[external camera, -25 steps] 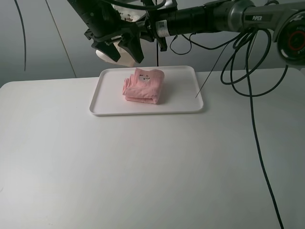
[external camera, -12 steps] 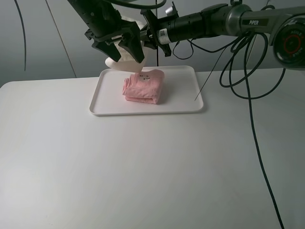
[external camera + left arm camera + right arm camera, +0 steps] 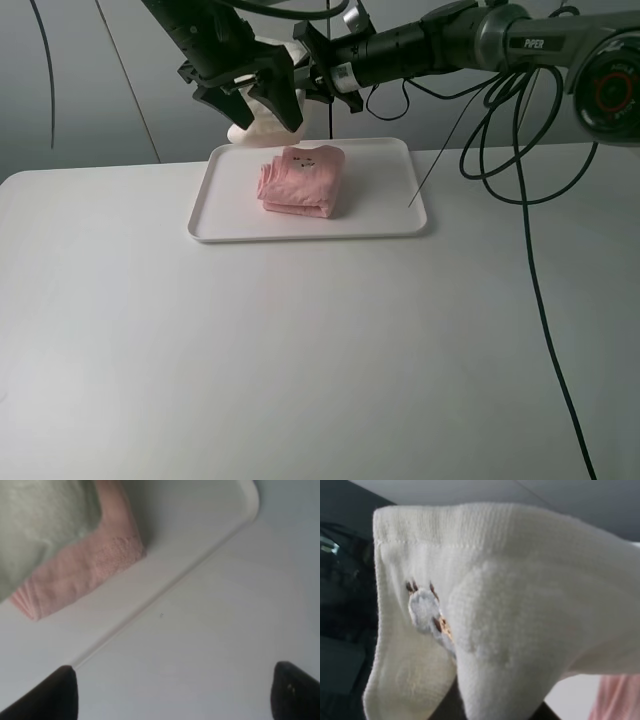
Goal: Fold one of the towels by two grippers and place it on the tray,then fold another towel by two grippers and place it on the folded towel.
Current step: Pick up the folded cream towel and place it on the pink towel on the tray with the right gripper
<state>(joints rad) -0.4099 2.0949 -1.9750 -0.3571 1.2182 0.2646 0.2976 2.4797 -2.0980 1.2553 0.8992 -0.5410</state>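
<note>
The near worktop (image 3: 300, 350) lies bare and white. Further back sits the white tray (image 3: 385, 215), with the folded pink towel (image 3: 300, 182) resting on it, left of the tray's middle.

Above the tray's far edge, both arms meet around the cream towel (image 3: 262, 118), which hangs in the air as a folded bundle. The right pincer (image 3: 318, 68) is clamped on the cream towel, the cloth filling its wrist view — a small embroidered motif shows near the hem. The left pincer (image 3: 262, 100) stands wide apart just beside the bundle, its two dark fingertips (image 3: 55, 692) far from each other.

The terry looks light, soft and limp, likely to sag or unfold — best held at the folded edge, pinching all layers. The right arm reads "PIPER".
</note>
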